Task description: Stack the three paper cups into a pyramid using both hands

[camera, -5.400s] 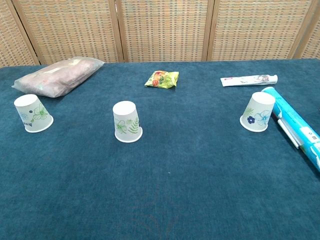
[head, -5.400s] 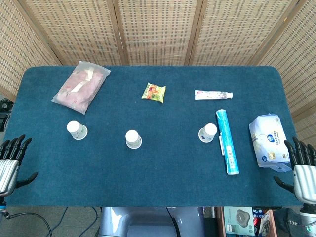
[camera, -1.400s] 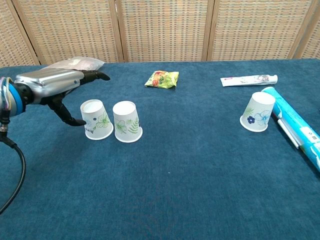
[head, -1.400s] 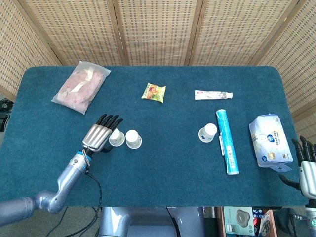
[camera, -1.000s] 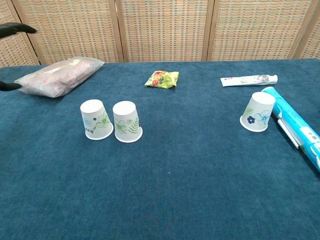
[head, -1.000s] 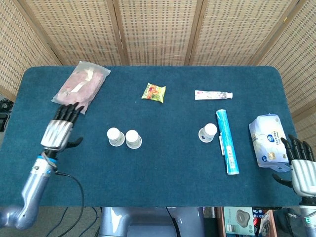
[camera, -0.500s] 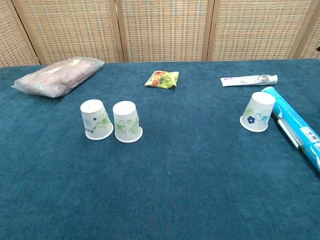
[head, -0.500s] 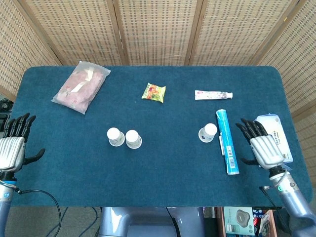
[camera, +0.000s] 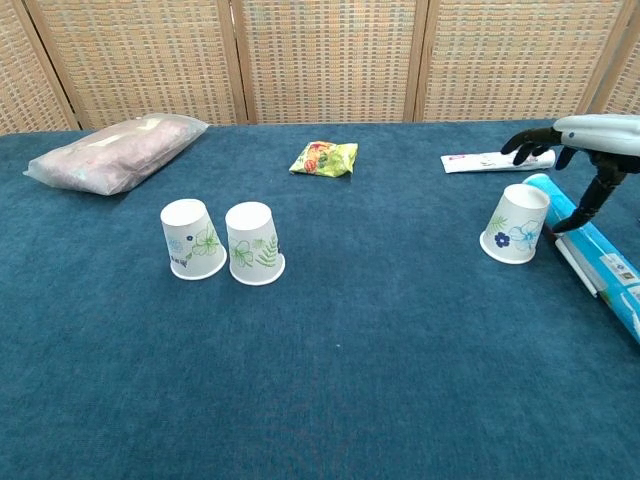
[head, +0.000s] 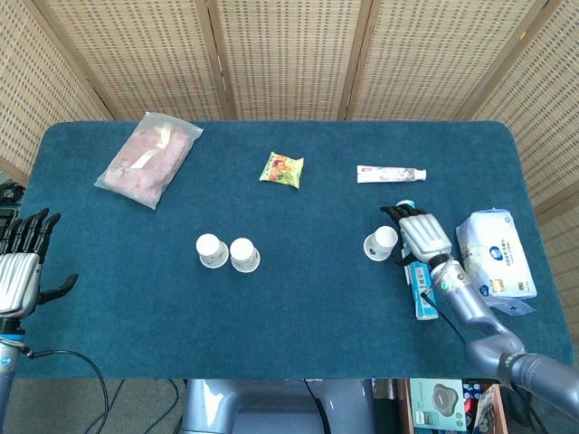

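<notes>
Two upside-down paper cups stand side by side left of the table's middle: one with flower print (head: 211, 250) (camera: 192, 238), one with fern print (head: 243, 255) (camera: 253, 244). The third cup (head: 381, 243) (camera: 516, 224), with a blue flower, stands alone at the right. My right hand (head: 423, 234) (camera: 581, 142) hovers open just right of and above it, fingers spread, not touching. My left hand (head: 20, 268) is open off the table's left edge, seen only in the head view.
A blue tube box (head: 417, 268) (camera: 592, 250) lies just right of the third cup under my right hand. A toothpaste tube (head: 391, 174), a wipes pack (head: 494, 253), a snack packet (head: 281, 169) and a pink bag (head: 149, 158) lie around the table's far side and right.
My right hand has moved in from the table's right edge to hover beside the third cup. My left hand stays off the left edge. The flower-print cup has moved from the far left to beside the fern-print one; the other cups have not moved.
</notes>
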You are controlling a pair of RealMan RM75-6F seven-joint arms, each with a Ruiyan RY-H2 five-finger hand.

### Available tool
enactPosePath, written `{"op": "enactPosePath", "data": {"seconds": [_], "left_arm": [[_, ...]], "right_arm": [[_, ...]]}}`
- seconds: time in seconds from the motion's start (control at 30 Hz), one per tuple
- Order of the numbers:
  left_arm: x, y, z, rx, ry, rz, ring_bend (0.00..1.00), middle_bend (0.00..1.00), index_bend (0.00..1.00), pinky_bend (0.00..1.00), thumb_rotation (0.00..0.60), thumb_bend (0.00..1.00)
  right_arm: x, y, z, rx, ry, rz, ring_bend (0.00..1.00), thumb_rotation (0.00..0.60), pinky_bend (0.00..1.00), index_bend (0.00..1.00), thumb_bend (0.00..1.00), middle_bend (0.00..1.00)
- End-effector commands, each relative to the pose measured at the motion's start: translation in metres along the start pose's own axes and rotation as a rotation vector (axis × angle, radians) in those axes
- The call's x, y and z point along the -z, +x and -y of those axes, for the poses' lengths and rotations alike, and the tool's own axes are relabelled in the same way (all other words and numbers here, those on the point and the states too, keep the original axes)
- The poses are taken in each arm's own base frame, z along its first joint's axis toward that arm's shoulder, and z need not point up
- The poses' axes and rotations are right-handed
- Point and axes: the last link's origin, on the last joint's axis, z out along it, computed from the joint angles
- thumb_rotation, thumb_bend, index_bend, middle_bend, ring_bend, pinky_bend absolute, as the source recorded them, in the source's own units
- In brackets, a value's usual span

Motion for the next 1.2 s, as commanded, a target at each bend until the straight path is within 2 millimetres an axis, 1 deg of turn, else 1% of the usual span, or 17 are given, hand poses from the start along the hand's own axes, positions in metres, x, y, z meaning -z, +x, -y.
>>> {"op": "enactPosePath", "data": {"seconds": [0.03, 0.17, 0.23, 0.37, 0.47, 0.57, 0.7, 0.73, 0.83, 0.9, 0.93, 1.03, 1.07, 1.13, 1.2], "left_arm": [[-0.002, 0.000, 0.001, -0.003, 0.005, 0.002, 0.00, 0.00, 0.00, 0.00, 0.600, 0.26], [-0.003, -0.001, 0.003, -0.003, 0.011, 0.007, 0.00, 0.00, 0.00, 0.00, 0.600, 0.26], [-0.004, -0.001, 0.003, -0.002, 0.012, 0.008, 0.00, 0.00, 0.00, 0.00, 0.600, 0.26], [-0.004, 0.000, 0.004, 0.002, 0.013, 0.010, 0.00, 0.00, 0.00, 0.00, 0.600, 0.26], [-0.004, 0.000, 0.005, 0.007, 0.017, 0.012, 0.00, 0.00, 0.00, 0.00, 0.600, 0.26], [-0.004, 0.001, 0.006, 0.017, 0.019, 0.017, 0.00, 0.00, 0.00, 0.00, 0.600, 0.26], [-0.004, 0.001, 0.006, 0.024, 0.019, 0.025, 0.00, 0.00, 0.00, 0.00, 0.600, 0.26], [-0.005, 0.001, 0.006, 0.026, 0.020, 0.028, 0.00, 0.00, 0.00, 0.00, 0.600, 0.26], [-0.006, 0.001, 0.005, 0.028, 0.019, 0.033, 0.00, 0.00, 0.00, 0.00, 0.600, 0.26], [-0.007, 0.000, 0.005, 0.026, 0.017, 0.038, 0.00, 0.00, 0.00, 0.00, 0.600, 0.26], [-0.008, -0.001, 0.005, 0.023, 0.016, 0.043, 0.00, 0.00, 0.00, 0.00, 0.600, 0.26], [-0.009, -0.002, 0.004, 0.021, 0.017, 0.049, 0.00, 0.00, 0.00, 0.00, 0.600, 0.26], [-0.010, -0.002, 0.004, 0.019, 0.018, 0.050, 0.00, 0.00, 0.00, 0.00, 0.600, 0.26], [-0.010, -0.003, 0.005, 0.018, 0.020, 0.052, 0.00, 0.00, 0.00, 0.00, 0.600, 0.26], [-0.010, -0.003, 0.006, 0.017, 0.023, 0.053, 0.00, 0.00, 0.00, 0.00, 0.600, 0.26]], "right_arm": [[-0.008, -0.002, 0.008, -0.019, 0.006, 0.006, 0.28, 0.600, 0.43, 0.23, 0.26, 0.36], [-0.016, -0.007, 0.014, -0.023, 0.012, 0.001, 0.41, 0.600, 0.57, 0.40, 0.33, 0.49], [-0.017, -0.008, 0.016, -0.031, 0.013, 0.003, 0.43, 0.600, 0.60, 0.43, 0.36, 0.52], [-0.021, -0.009, 0.018, -0.017, 0.015, -0.018, 0.46, 0.600, 0.61, 0.46, 0.42, 0.55], [-0.021, -0.007, 0.020, -0.023, 0.019, -0.028, 0.46, 0.600, 0.62, 0.46, 0.44, 0.55], [-0.017, 0.006, 0.030, -0.033, 0.058, -0.065, 0.46, 0.600, 0.62, 0.46, 0.44, 0.55], [-0.009, 0.047, 0.062, -0.036, 0.170, -0.153, 0.46, 0.600, 0.62, 0.46, 0.44, 0.55], [-0.008, 0.059, 0.074, -0.034, 0.204, -0.175, 0.46, 0.600, 0.62, 0.46, 0.44, 0.55], [-0.007, 0.081, 0.102, -0.015, 0.281, -0.205, 0.46, 0.600, 0.62, 0.47, 0.44, 0.55], [-0.009, 0.093, 0.124, 0.019, 0.337, -0.220, 0.46, 0.600, 0.62, 0.47, 0.44, 0.56], [-0.013, 0.103, 0.146, 0.053, 0.394, -0.236, 0.46, 0.600, 0.62, 0.47, 0.44, 0.56], [-0.022, 0.111, 0.181, 0.060, 0.455, -0.235, 0.46, 0.600, 0.62, 0.47, 0.44, 0.55], [-0.026, 0.112, 0.190, 0.060, 0.463, -0.233, 0.46, 0.600, 0.62, 0.47, 0.44, 0.56], [-0.032, 0.112, 0.211, 0.069, 0.488, -0.225, 0.46, 0.600, 0.62, 0.47, 0.44, 0.56], [-0.036, 0.109, 0.224, 0.077, 0.502, -0.218, 0.46, 0.600, 0.62, 0.47, 0.45, 0.56]]}}
